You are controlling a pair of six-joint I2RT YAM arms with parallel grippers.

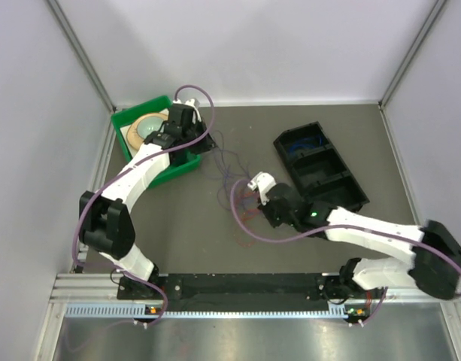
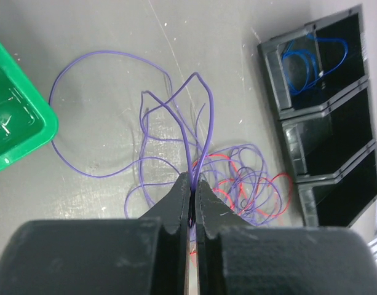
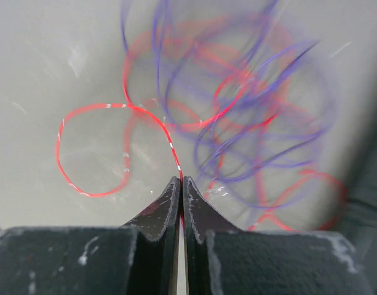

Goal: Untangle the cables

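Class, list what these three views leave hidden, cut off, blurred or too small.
- Right wrist view: thin purple wires blurred, crossings with thin red wire unreadable.
- Left wrist view: green plastic bin cut by left edge.
- Top view: those wires too thin to trace.

— Where is there open room?

— Bare table (image 1: 290, 113) runs along the far edge, between the green bin (image 1: 174, 173) and the black tray (image 1: 339, 188). There is more left of centre, near the arm bases.

— What blocks the middle?

— The cables (image 2: 246, 178). Loose purple and red loops spread between bin and tray. The left gripper (image 2: 193, 183) is pinched on purple strands and the right gripper (image 3: 181, 184) on a red one, so both arms lie across that lane.

— And the sides?

— The bin sits in the far left corner. The tray lies slanted at the right, with a bare strip between it and the right wall.
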